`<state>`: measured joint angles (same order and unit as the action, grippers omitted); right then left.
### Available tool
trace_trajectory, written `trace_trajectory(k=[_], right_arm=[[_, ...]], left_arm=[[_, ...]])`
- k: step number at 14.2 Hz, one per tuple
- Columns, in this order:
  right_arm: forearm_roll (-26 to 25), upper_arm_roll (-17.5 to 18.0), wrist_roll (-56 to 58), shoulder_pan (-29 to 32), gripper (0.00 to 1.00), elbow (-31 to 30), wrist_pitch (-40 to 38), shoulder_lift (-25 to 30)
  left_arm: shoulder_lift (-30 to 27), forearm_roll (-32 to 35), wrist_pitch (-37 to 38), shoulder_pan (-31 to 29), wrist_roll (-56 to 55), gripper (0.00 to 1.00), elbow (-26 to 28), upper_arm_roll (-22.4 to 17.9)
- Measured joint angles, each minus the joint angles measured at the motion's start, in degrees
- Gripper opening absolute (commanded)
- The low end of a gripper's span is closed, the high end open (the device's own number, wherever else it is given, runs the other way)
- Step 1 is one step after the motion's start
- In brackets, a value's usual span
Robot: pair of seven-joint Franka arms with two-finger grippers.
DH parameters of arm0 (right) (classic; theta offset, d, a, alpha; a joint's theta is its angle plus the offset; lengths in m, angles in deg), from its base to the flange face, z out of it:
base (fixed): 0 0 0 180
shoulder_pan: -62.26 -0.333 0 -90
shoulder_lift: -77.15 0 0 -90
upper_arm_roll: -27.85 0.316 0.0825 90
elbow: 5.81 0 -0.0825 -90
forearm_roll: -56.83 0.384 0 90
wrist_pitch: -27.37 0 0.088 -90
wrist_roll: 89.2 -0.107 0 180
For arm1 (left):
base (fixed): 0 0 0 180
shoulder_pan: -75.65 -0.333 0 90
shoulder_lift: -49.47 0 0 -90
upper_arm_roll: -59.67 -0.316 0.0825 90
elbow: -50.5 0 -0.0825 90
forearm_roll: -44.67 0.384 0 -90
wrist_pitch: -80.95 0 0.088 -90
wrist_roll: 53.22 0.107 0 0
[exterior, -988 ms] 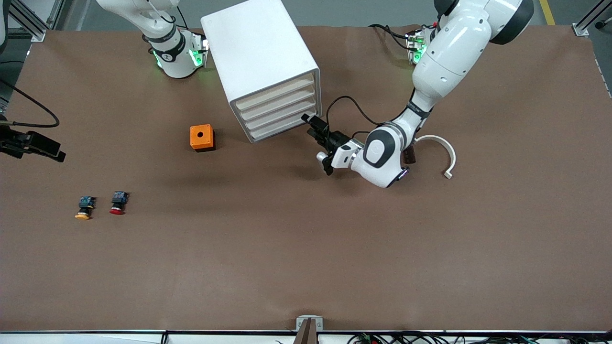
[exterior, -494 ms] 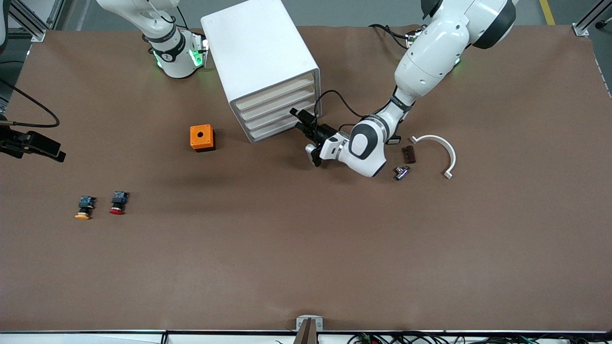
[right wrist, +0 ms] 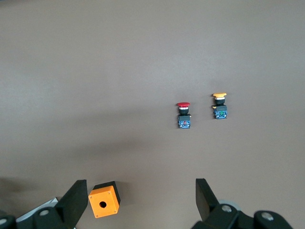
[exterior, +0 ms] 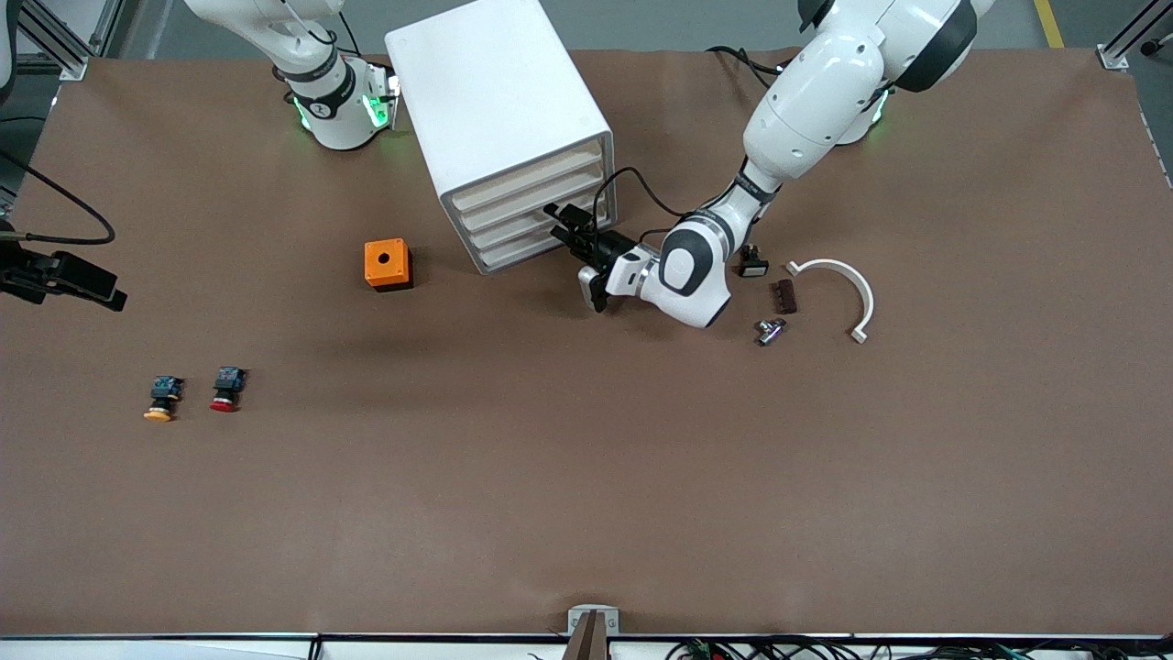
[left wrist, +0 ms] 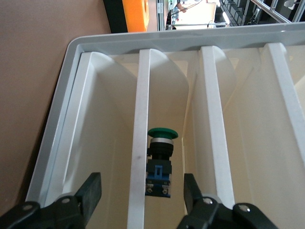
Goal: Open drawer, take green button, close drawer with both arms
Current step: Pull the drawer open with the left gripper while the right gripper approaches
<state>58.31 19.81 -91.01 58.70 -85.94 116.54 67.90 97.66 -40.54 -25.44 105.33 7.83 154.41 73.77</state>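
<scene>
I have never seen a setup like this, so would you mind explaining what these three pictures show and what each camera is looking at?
Two white robot arms work at a brown table. The front view looks down from across it. The left gripper, fingers open, is at the drawer fronts of the white cabinet. Its wrist camera looks into the cabinet, where a green button lies between its open fingers. The right gripper, open and holding nothing, waits up over the right arm's end of the table; its camera sees an orange box, a red button and an orange button.
</scene>
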Motion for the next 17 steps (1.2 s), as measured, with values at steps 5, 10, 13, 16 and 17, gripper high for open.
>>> trace_trajectory(k=[5, 10, 13, 16, 17], right_arm=[[0.00, 0.10, -0.16, -1.15, 1.00, -0.03, -0.98, -0.20], [0.00, 0.17, -0.20, -2.11, 1.00, -0.03, -2.22, -0.22], [0.00, 0.22, -0.58, -2.48, 1.00, -0.04, -2.24, -0.22], [0.00, 0.29, -3.72, -3.68, 1.00, -0.04, -2.31, -0.23], [0.00, 0.32, -4.84, -4.33, 1.00, -0.05, -2.43, -0.24]], left_arm=[[0.00, -1.48, -0.65, 1.11, 0.46, 0.26, 0.10, 0.00], [0.13, -1.82, -0.87, 1.11, 0.69, 0.00, 0.22, -0.09], [0.24, -2.25, -0.87, 0.97, 0.58, 0.00, 0.20, -0.20], [0.25, -2.34, -0.86, 0.61, 0.16, 0.00, -0.20, -0.85], [0.25, -2.35, -0.85, 0.38, -0.43, 0.00, -0.53, -1.23]])
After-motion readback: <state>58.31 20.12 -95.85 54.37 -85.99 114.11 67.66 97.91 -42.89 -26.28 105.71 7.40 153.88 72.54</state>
